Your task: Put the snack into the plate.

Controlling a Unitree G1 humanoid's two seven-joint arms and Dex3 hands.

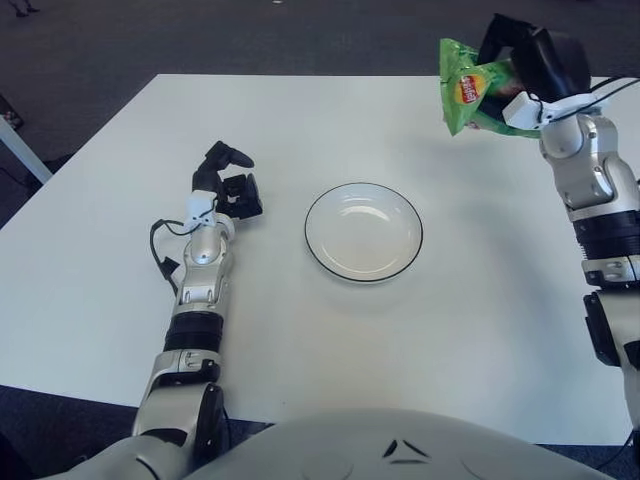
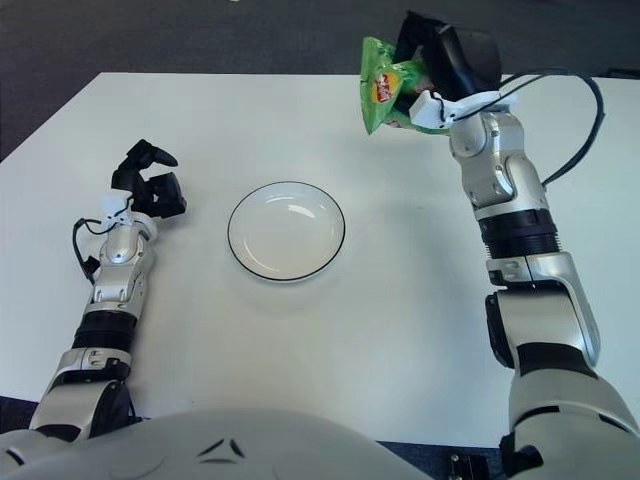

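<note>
My right hand (image 2: 440, 62) is raised over the far right part of the table (image 1: 300, 330), fingers closed around the snack (image 1: 468, 86). The snack is a green bag with a red and yellow logo on its face; it hangs clear of the table surface, held at its right side, with the free part of the bag sticking out to the left of my fingers. It sits beyond and to the right of the plate (image 1: 363, 232), well apart from it.

The plate is white with a thin dark rim, empty, lying flat near the middle of the table.

My left hand (image 1: 228, 184) shows to the left of the plate, nearer the table's left edge, forearm stretched along the surface. Its fingers are loosely curled and hold nothing.

A dark carpet (image 1: 250, 35) runs beyond the table's far edge.
</note>
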